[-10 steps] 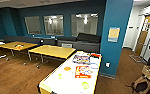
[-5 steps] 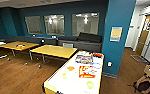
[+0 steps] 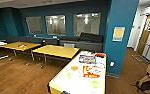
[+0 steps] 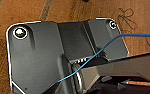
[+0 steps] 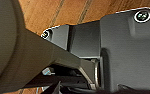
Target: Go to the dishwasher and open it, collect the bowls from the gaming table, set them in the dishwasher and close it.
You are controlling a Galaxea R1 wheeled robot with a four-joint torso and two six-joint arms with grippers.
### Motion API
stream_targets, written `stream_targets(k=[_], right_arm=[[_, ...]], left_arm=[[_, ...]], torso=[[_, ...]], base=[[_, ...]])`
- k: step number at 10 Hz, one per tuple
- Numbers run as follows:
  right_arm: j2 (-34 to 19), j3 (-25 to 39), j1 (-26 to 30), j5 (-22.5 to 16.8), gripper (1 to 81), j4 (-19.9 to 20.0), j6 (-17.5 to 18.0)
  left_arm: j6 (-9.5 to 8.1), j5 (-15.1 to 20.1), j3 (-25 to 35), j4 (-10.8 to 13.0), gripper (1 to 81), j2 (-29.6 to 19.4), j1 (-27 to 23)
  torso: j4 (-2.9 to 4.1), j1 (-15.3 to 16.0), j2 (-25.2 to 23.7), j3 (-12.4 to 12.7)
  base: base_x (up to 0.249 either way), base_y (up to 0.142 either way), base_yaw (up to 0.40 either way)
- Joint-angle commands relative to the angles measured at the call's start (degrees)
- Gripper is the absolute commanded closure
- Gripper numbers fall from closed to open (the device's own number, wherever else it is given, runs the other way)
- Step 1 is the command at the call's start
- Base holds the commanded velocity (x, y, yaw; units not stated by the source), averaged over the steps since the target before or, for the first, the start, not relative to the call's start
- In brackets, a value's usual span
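From my head camera, the gaming table (image 3: 66, 86) stands close ahead and slightly to the right, its white top running away from me toward the teal pillar (image 3: 121, 37). On it I make out an orange bowl (image 3: 74, 68), a light green bowl (image 3: 95, 84) nearer my end and another pale green one (image 3: 69, 75), with colourful board game boxes (image 3: 91, 71) between and beyond them. Two yellow-wood tables (image 3: 56, 51) stand to the left before a dark sofa (image 3: 87, 41). A person shows at the right edge.

My left wrist camera looks down past my own dark plate onto the wooden floor (image 4: 21, 11), with a blue cable (image 4: 96, 55) crossing it. I cannot tell how that claw stands.

My right wrist camera likewise looks onto floorboards (image 5: 66, 12); that claw's state I cannot tell either.

I judge I am on the way to the dishwasher to open it first. Next I need to keep turning left past the table and go to the dishwasher.
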Motion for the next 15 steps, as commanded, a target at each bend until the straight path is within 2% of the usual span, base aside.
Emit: stream_targets(k=[1, 15], right_arm=[[0.13, 0.27, 2.43, -2.45, 1.0, -0.58, -0.11], [0.13, 0.01, 2.43, -2.45, 1.0, -0.66, -0.11]], left_arm=[[0.08, 2.27, 0.75, 0.38, 1.0, 0.26, -2.29], [0.08, 2.27, 0.74, 0.47, 1.0, 0.52, -2.29]], torso=[[0.0, 0.0, 0.0, 0.0], [0.0, -0.02, 0.0, 0.02]], base=[[0.0, 0.168, 0.0], [0.0, 0.167, 0.0]])
